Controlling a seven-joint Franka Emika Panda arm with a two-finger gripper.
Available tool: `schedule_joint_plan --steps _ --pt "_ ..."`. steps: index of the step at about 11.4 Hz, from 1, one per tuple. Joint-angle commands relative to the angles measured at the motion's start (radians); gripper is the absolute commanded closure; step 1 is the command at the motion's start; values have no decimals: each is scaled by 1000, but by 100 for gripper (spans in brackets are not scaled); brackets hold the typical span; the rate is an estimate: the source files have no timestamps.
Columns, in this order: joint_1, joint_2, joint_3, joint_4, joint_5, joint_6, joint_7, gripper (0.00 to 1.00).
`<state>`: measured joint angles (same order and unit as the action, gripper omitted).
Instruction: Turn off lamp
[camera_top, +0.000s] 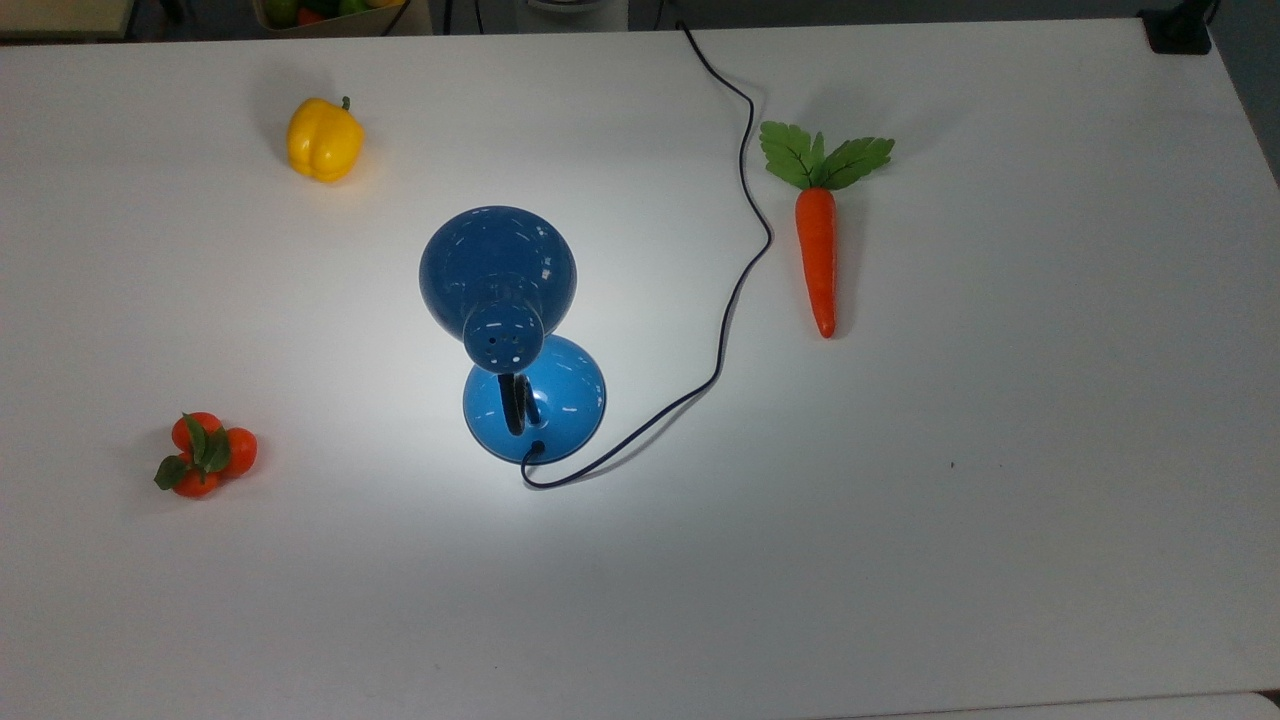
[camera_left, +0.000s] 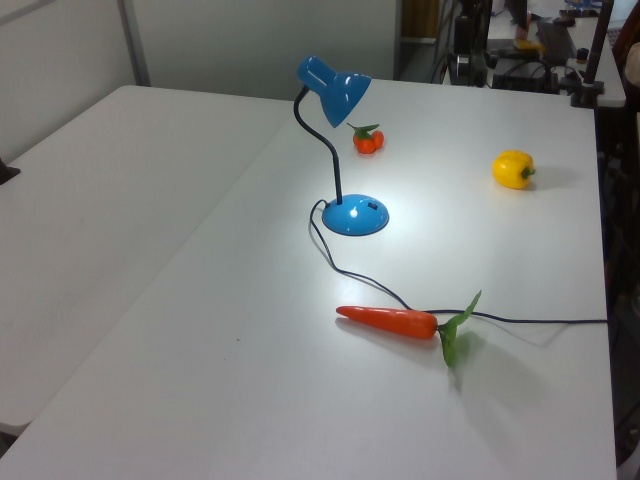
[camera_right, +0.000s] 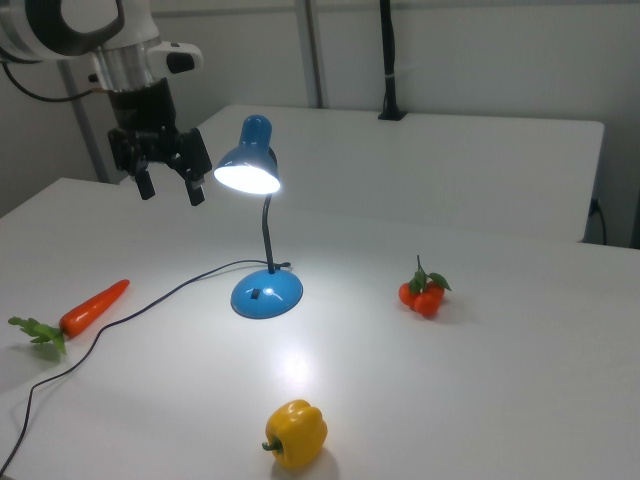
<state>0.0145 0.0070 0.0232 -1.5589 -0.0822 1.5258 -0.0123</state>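
The blue lamp (camera_top: 497, 265) stands mid-table and is lit, casting a bright pool around its round base (camera_top: 535, 398). In the left view the lamp (camera_left: 335, 88) leans its shade toward the view's right on a black neck. In the right view the shade (camera_right: 248, 165) glows white underneath, above the base (camera_right: 266, 293). A thin dark cord (camera_top: 740, 270) runs from the base to the far table edge. My gripper (camera_right: 171, 193) hangs open in the air at shade height, to the right view's left of the shade, holding nothing and touching nothing.
On the white table (camera_top: 1000, 500) lie a toy carrot (camera_top: 817, 255) beside the cord, a yellow bell pepper (camera_top: 323, 140) at the top view's upper left, and a cluster of small orange fruits (camera_top: 205, 455) at its lower left. A black post (camera_right: 387, 60) stands at the back in the right view.
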Motion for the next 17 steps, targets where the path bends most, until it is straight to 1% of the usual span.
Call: schedule_joint_plan --steps 1,2,3,4,5,7,8,12,14,17 --pt "9 -4 -6 -3 15 -15 -14 0" --pt "9 -4 -6 -3 15 -15 -15 0" --pt "9 -4 -6 -3 15 -15 -17 10" --pt "9 -4 -6 -4 15 -15 -24 24" --pt "9 -4 -6 -4 15 -15 -63 51" --pt "7 -4 -6 -4 15 -15 -81 93" --pt "7 -4 -6 -4 15 -13 -81 100" --pt "9 10 -6 -13 18 8 -80 100" --pt "21 11 -6 -65 25 86 -80 100" --pt "24 16 -6 -171 25 203 -69 100"
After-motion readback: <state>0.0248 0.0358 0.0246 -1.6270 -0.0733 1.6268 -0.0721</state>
